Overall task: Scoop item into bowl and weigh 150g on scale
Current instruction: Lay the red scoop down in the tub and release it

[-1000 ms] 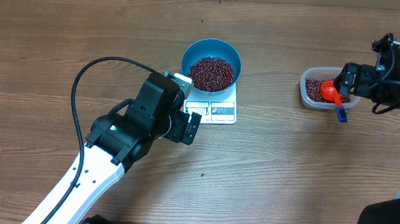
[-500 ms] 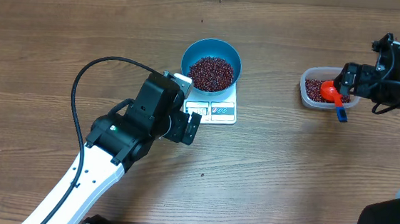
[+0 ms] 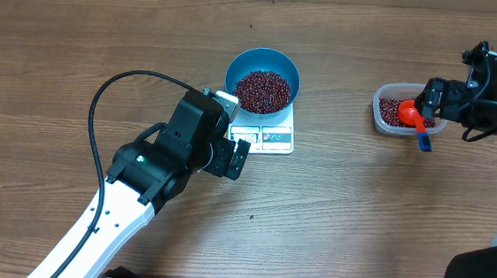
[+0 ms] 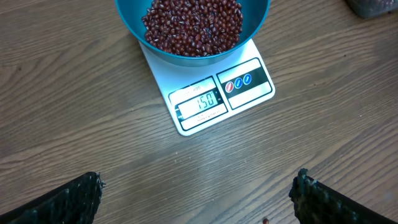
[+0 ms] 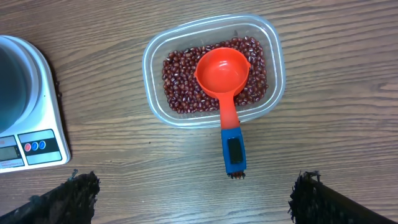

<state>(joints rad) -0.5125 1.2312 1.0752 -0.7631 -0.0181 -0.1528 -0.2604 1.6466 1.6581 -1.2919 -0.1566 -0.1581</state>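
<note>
Your beans point(image 4: 194, 28) are in the blue bowl point(image 3: 233, 67), and the bowl sits on the white scale point(image 4: 245, 93), around the middle of the worktop point(image 3: 60, 53) and a bit toward the far edge. The little screen point(image 4: 199, 101) reads 150 (just what you wanted), so I think the weighing is done. Your left fingers point(image 4: 74, 199) are spread wide and hold nothing. They hang over the bare wood just in front of the scale, likely so the camera can read the screen. Your right fingers point(image 5: 71, 196) are spread wide too, empty, above the clear tub point(image 5: 149, 62) near the right edge. The orange scoop point(image 5: 222, 71) lies in the tub on more beans, its blue handle point(image 5: 233, 149) poking over the rim, easy to grab.
</note>
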